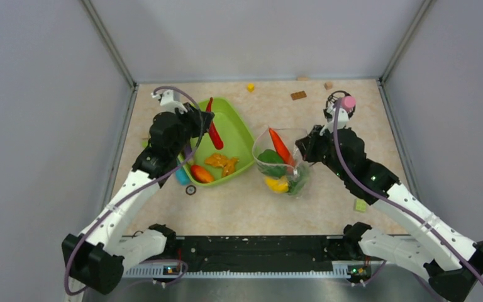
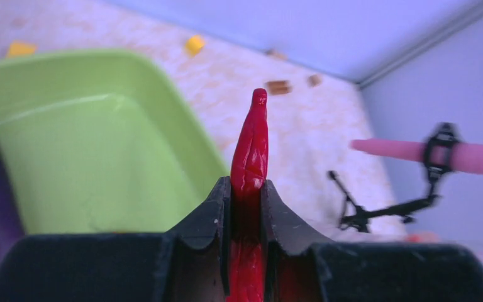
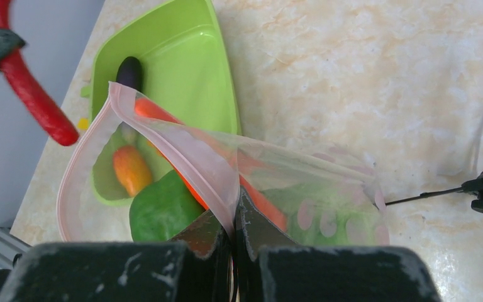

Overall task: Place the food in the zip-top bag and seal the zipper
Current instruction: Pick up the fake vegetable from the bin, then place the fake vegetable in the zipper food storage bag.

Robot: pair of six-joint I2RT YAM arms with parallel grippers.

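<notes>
On the beige surface (image 1: pixel 226 214) sits a green tray (image 1: pixel 238 129). Above it I have my left hand (image 2: pixel 246 192) clenched on the red chilli (image 2: pixel 251 141). My right hand (image 3: pixel 234 217) pinches the rim of the zip-top bag (image 3: pixel 314 182).

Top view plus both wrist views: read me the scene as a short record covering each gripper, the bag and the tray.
left gripper: shut on the red chilli, held above the green tray
right gripper: shut on the rim of the zip-top bag
zipper: open, not sealed
in bag: carrot, green pepper, lemon
in tray: eggplant, orange pieces
</notes>
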